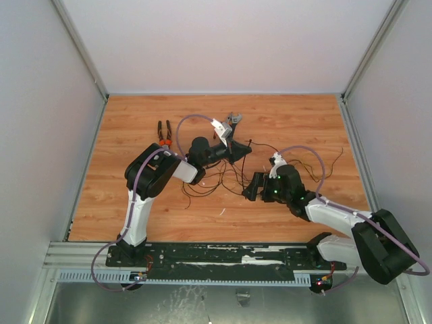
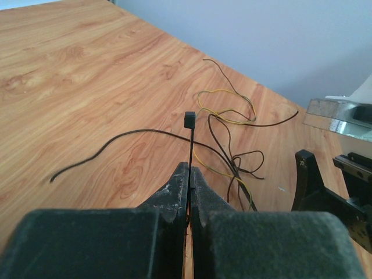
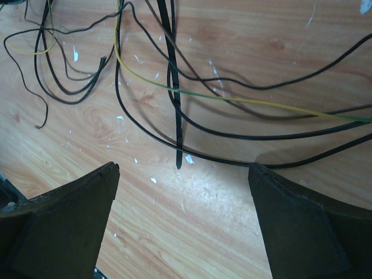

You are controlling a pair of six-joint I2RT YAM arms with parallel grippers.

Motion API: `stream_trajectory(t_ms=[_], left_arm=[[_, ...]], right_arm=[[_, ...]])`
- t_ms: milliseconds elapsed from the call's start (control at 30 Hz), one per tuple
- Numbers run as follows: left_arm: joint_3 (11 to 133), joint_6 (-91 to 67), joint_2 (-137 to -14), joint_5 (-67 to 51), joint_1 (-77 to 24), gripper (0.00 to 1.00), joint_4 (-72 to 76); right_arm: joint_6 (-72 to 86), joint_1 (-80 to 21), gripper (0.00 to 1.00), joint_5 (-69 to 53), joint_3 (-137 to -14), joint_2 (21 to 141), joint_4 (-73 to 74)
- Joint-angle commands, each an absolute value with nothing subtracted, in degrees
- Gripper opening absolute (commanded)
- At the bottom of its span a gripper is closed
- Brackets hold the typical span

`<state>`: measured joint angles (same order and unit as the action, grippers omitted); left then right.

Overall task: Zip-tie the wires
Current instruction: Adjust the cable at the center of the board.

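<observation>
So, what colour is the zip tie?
The zip tie is black; clearest in left wrist view.

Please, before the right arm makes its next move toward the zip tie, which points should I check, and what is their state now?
1. Left end effector shut on the zip tie: ok.
2. Right end effector open: ok.
3. Zip tie's free tip in view ahead of the open right jaws: ok.
4. Wires gathered into one bundle: not ok, loose loops spread over the table.
5. Zip tie passed around the wires: cannot tell.
</observation>
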<state>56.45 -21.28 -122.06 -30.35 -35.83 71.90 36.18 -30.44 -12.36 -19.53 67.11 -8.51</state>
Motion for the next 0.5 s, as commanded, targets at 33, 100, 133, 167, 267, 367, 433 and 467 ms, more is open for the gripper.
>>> stream_trajectory(t_ms=[33, 100, 133, 167, 267, 367, 433, 467], left_arm=[[55.4, -21.7, -120.1, -30.1, -36.3, 0.0, 75.1], [55.2, -22.0, -120.2, -29.5, -36.3, 0.0, 75.8], [55.3, -22.2, -120.4, -29.4, -36.3, 0.0, 76.0], [55.3, -22.3, -120.5, -29.4, -36.3, 0.0, 76.2], [55.2, -22.3, -120.8, -29.3, -36.3, 0.0, 76.2], [54.7, -22.0, -120.8, -28.9, -36.3, 0.0, 76.2], [54.5, -21.9, -120.9, -28.8, -36.4, 0.0, 76.2], [54.5, -22.0, -121.0, -28.8, -36.4, 0.0, 76.2]], right_arm=[[33.7, -29.4, 0.94, -10.5, -22.1, 70.4, -13.1], [33.7, -29.1, 0.94, -10.6, -22.3, 71.9, -15.3], [33.6, -29.0, 0.94, -10.6, -22.6, 72.7, -15.9], [33.4, -29.0, 0.94, -10.4, -23.0, 73.6, -16.5], [32.4, -28.8, 0.94, -9.5, -24.5, 76.0, -17.5], [31.7, -28.6, 0.94, -8.8, -25.8, 77.7, -18.3], [31.5, -28.5, 0.94, -8.7, -26.3, 78.8, -19.3], [31.4, -28.4, 0.94, -8.7, -26.7, 79.3, -19.8]])
